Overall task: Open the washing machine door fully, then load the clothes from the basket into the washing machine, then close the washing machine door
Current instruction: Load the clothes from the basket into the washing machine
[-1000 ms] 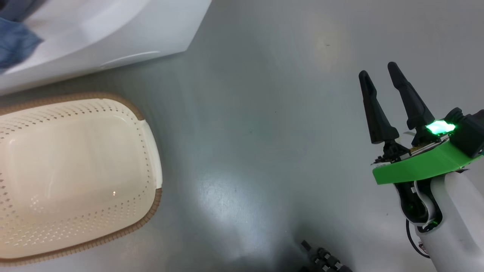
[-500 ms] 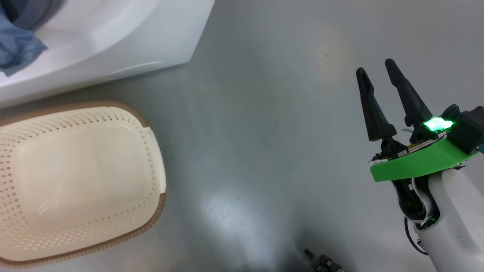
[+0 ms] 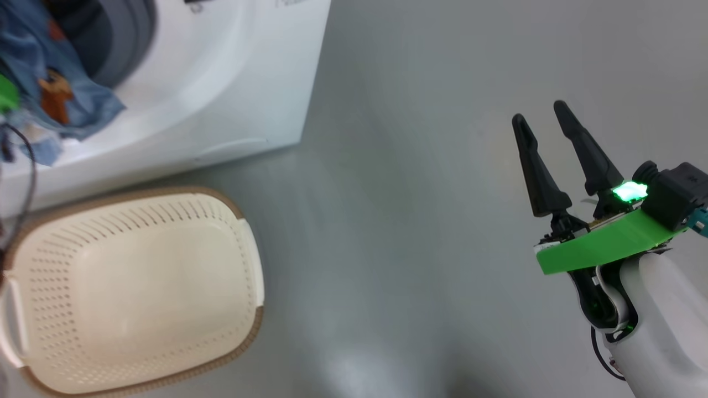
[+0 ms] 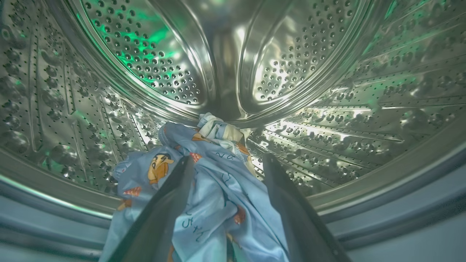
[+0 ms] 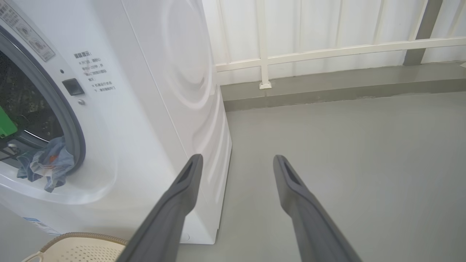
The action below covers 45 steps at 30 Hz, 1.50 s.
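— Status, left to right?
— My left hand (image 4: 227, 160) is inside the drum (image 4: 174, 54), spread wide. The clothes (image 4: 214, 196) lie loose in the gap, so I read that as a release. The head camera has swung up since a second ago, and at ten o'clock more blue fabric now shows, hanging over the lip of the washing machine (image 3: 232, 83).
— Basket?
— The basket (image 3: 166, 190), at eight o'clock, is bare, as before.
— Right side?
— My right hand (image 3: 539, 111), at three o'clock, is released and holds nothing over the floor (image 3: 415, 221). No change there.
— Meaning?
— I judge loading nearly done. That overhang needs tucking in, then the door.
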### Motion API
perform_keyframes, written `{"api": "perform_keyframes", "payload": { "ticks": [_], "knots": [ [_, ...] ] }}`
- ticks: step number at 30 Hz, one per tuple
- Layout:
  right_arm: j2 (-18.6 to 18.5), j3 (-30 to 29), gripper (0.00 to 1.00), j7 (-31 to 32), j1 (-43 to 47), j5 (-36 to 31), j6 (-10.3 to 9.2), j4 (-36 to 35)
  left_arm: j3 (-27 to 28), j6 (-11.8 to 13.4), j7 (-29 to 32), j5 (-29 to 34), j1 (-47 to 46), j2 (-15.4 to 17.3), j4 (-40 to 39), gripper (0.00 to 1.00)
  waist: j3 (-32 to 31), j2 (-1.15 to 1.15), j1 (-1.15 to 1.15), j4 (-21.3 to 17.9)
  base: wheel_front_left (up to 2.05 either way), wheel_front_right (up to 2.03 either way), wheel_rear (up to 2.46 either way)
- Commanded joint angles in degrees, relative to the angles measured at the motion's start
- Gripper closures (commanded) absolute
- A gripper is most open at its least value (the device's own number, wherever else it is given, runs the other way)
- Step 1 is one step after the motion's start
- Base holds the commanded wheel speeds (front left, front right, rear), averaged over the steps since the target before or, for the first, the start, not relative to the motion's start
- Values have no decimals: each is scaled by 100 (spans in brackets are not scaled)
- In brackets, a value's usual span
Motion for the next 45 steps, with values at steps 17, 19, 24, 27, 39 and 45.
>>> {"api": "perform_keyframes", "payload": {
  "ticks": [17, 19, 24, 27, 39, 45],
  "knots": [
    [-216, 159, 0, -46, 624, 154, 25, 157, 472, 1, -184, -13, 2424, -75, -1587, 0, -1763, 0, 1, 549, 0, 0, 0],
    [-244, 161, 0, -46, 672, 163, 25, 181, 536, 39, -184, 54, 2764, -118, -1857, 0, -1895, 0, 1, 596, 0, 0, 0],
    [-307, 122, 0, -46, 815, 183, 25, 208, 717, 194, -184, 242, 3582, -304, -2619, 0, -2156, 0, 1, 735, 0, 0, 0],
    [-333, 96, 0, -46, 904, 185, 25, 215, 809, 259, -185, 358, 4051, -440, -3062, 0, -2274, 0, 1, 819, 0, 0, 0],
    [-445, 121, 0, -46, 1185, 215, 25, 249, 1052, 435, -185, 770, 5614, -938, -4532, 0, -2695, 0, 1, 981, 0, 0, 0],
    [-464, 124, 0, -46, 1267, 227, 25, 251, 1100, 501, -185, 875, 6033, -1029, -4949, 0, -2789, 0, 1, 980, 0, 0, 0]
  ]
}}
